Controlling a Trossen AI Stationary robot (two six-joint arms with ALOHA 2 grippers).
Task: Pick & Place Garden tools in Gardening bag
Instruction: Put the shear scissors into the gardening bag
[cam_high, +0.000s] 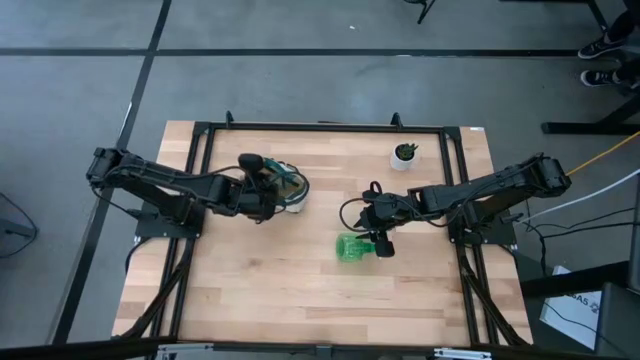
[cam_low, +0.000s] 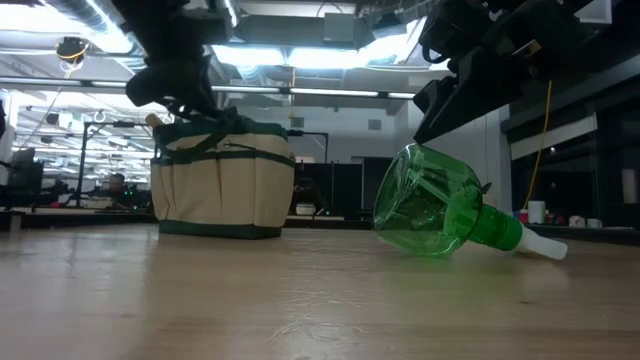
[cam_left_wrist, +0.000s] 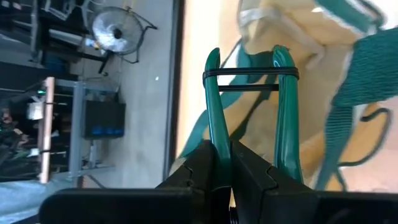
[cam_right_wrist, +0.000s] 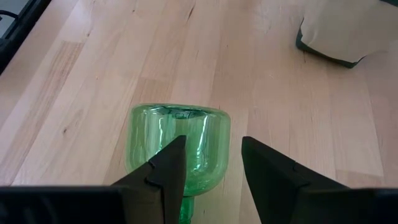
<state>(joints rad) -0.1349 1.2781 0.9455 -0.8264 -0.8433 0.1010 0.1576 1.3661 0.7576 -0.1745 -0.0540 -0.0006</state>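
The left gripper (cam_left_wrist: 224, 165) is pinched tight on one green handle of what looks like a pair of shears (cam_left_wrist: 249, 106), a black band looped round both handles, held right over the open top of the gardening bag (cam_low: 222, 180). The blade end is cut off behind the fingers in the left wrist view, so the tool's working end can't be made out, and from overhead the arm covers most of the bag's mouth, so whatever's already inside is hidden. The right gripper (cam_right_wrist: 211, 165) sits low over the green spray bottle (cam_high: 352, 247), fingers part open without clearly touching it; the bottle lies on its side on the wooden table (cam_high: 250, 290), well apart from the bag, white nozzle pointing away from it. The small potted plant (cam_high: 404, 154) stands near the far edge. No readable label or writing on the bottle or bag.
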